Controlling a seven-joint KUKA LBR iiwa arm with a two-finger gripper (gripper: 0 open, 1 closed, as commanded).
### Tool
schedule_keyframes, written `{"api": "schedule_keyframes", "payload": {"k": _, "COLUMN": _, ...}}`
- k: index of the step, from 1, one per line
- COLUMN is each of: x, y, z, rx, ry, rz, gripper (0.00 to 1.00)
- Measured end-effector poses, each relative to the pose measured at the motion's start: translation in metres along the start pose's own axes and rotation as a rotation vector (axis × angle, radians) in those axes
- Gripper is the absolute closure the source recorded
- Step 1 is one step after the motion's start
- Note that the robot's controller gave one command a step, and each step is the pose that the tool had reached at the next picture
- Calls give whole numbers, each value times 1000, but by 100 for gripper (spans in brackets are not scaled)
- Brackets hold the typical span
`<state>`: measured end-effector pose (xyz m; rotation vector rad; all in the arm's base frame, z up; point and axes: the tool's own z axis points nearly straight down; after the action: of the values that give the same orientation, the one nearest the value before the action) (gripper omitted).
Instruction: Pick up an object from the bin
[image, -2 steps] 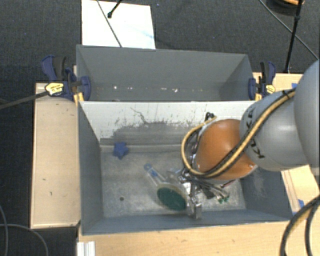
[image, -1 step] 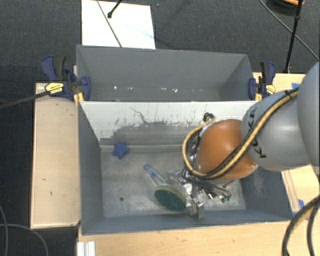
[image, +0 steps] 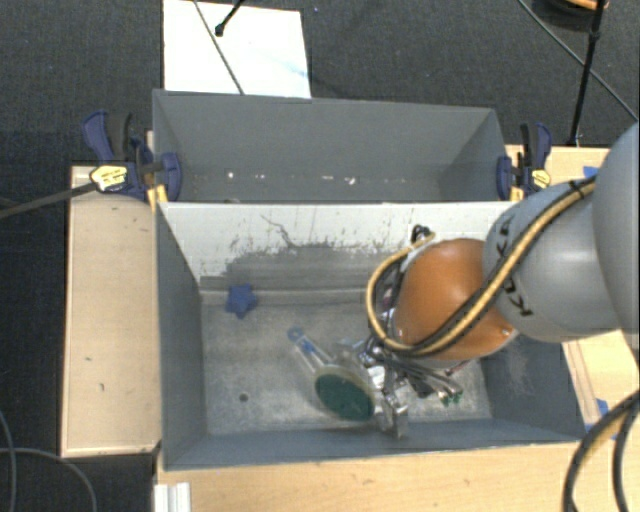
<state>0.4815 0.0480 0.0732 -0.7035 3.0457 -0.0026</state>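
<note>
The arm (image: 575, 270) comes in from 3 o'clock and bends steeply down into the bin (image: 300, 240). Its orange cover (image: 445, 295), looped with a yellow-and-black cable (image: 378, 300), hangs over the floor's right half. The gripper (image: 390, 405) points down at about 5 o'clock on the floor, close to the front wall. Whether the claw is open or closed cannot be told. At its 9 o'clock, just beside and perhaps touching it, lies a dark green disc (image: 345, 396). A pale blue handle (image: 305, 348) runs off toward 11 o'clock. A small blue scrap (image: 240, 300) sits well apart at 10 o'clock.
</note>
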Motion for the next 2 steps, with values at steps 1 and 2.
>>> {"api": "schedule_keyframes", "payload": {"k": 1, "x": -3, "y": 2, "z": 1, "rx": -4, "ry": 3, "rz": -213, "gripper": 0}}
{"api": "schedule_keyframes", "payload": {"k": 2, "x": 42, "y": -87, "z": -83, "rx": 2, "ry": 9, "rz": -136, "gripper": 0}}
